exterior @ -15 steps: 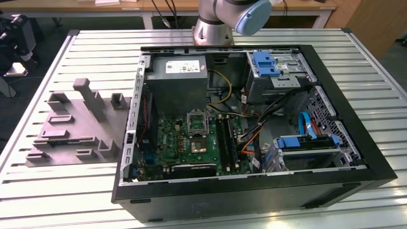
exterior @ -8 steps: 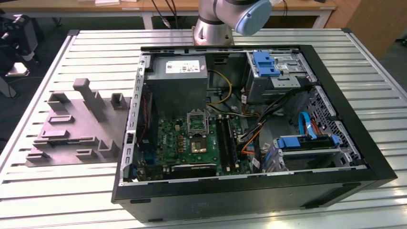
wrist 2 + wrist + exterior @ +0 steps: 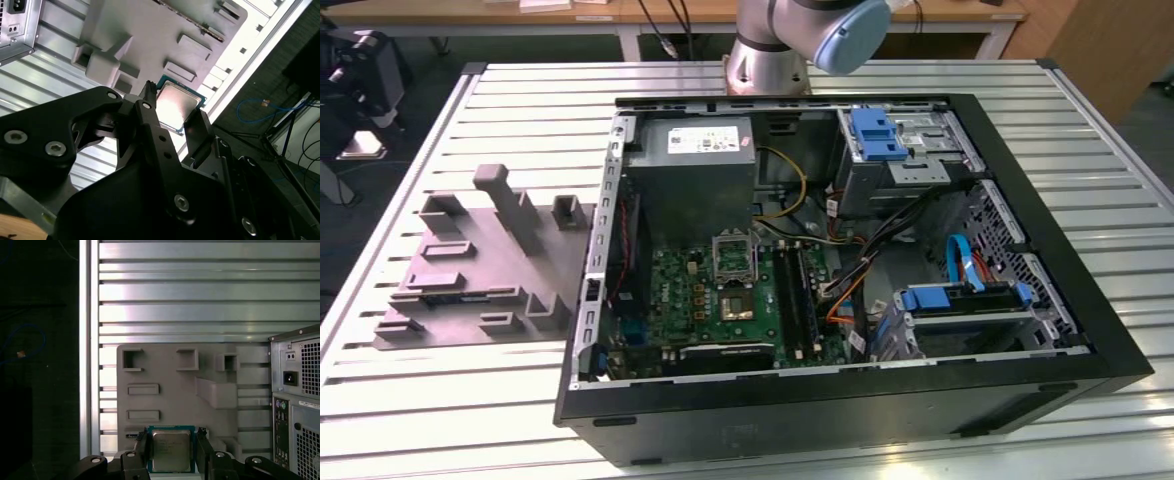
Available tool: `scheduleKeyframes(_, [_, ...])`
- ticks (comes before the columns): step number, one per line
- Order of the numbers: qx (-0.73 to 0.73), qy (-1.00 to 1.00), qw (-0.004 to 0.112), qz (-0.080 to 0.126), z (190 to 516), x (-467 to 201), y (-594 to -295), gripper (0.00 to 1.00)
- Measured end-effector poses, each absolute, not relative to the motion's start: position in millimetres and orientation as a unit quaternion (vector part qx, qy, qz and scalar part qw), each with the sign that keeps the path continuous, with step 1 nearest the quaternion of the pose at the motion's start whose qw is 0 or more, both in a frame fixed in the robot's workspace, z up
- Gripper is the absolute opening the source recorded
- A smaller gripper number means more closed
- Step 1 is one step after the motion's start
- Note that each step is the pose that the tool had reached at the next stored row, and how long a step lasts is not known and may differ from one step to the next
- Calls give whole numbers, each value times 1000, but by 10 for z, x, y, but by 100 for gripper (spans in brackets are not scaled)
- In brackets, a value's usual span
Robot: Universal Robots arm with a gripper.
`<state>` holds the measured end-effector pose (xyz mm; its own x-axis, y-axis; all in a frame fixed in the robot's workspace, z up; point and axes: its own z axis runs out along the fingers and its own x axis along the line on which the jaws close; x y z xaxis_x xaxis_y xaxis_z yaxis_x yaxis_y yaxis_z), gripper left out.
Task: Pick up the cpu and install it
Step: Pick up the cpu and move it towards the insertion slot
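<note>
cpu (image 3: 170, 454) in gripper (image 3: 173, 434), over holder tray (image 3: 170, 372)

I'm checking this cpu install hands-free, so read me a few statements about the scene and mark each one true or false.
1. The gripper holds the cpu between its fingers. True.
2. The cpu sits in the motherboard socket. False: it is in the gripper, outside the case.
3. The case lies open, with the motherboard exposed. True.
4. The grey tray lies at the exterior view's right of the case. False: it lies at the exterior view's left of the case.
</note>
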<state>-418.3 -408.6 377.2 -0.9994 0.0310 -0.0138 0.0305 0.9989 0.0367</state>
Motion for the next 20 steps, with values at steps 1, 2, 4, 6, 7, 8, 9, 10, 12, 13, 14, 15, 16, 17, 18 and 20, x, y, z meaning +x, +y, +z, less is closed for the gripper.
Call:
scheduleKeyframes(1, [15,1000,7,18,3772,-4178,-4086,47])
scheduleKeyframes(2, [15,1000,7,18,3772,-4174,-4086,47])
scheduleKeyframes(4, [15,1000,7,18,3772,-4165,-4086,47])
scheduleKeyframes(6, [15,1000,7,18,3772,-4156,-4086,47])
scheduleKeyframes(7, [15,1000,7,18,3772,-4150,-4086,47])
scheduleKeyframes(8, [15,1000,7,18,3772,-4145,-4086,47])
scheduleKeyframes(9, [15,1000,7,18,3772,-4140,-4086,47])
scheduleKeyframes(10, [15,1000,7,18,3772,-4135,-4086,47])
scheduleKeyframes(12, [15,1000,7,18,3772,-4126,-4087,47])
scheduleKeyframes(13, [15,1000,7,18,3772,-4121,-4086,47])
scheduleKeyframes(14, [15,1000,7,18,3772,-4116,-4086,47])
scheduleKeyframes(15, [15,1000,7,18,3772,-4111,-4086,47])
scheduleKeyframes(16, [15,1000,7,18,3772,-4106,-4086,47])
scheduleKeyframes(17, [15,1000,7,18,3772,-4101,-4086,47])
scheduleKeyframes(18, [15,1000,7,18,3772,-4096,-4086,47])
scheduleKeyframes(20, [15,1000,7,18,3772,-4086,-4086,47])
